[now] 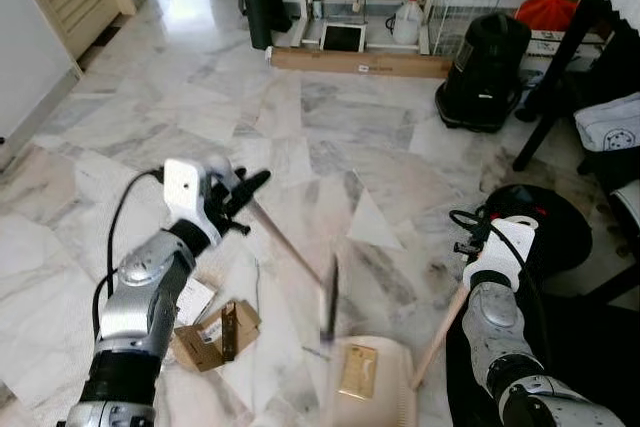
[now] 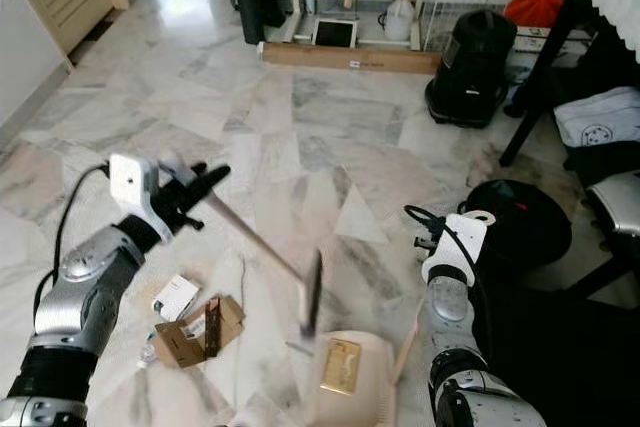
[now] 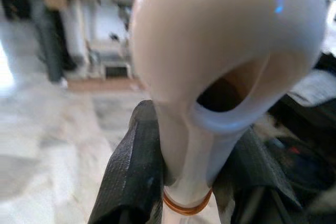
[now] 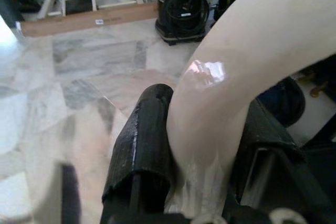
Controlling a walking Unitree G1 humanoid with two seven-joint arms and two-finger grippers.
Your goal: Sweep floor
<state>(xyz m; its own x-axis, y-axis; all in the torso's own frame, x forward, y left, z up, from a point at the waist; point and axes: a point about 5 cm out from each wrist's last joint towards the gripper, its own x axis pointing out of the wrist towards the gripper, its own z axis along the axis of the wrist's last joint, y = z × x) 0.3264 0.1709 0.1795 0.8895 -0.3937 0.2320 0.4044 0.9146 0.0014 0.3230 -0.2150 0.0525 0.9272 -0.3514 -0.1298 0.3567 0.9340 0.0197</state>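
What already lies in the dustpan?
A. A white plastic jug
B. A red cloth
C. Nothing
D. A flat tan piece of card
D: a flat tan card lies in the cream dustpan, whose handle the right gripper holds, while the left gripper holds the broom beside it.

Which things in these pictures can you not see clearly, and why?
- Broom head: blurred by motion in the eye views; bristles unreadable.
- Dustpan: front cut off by the bottom edge, left eye view.
- Card in the dustpan: print too small.
- Left gripper tips: hidden behind the cream handle, left wrist view.
- Cardboard scraps: labels too small.
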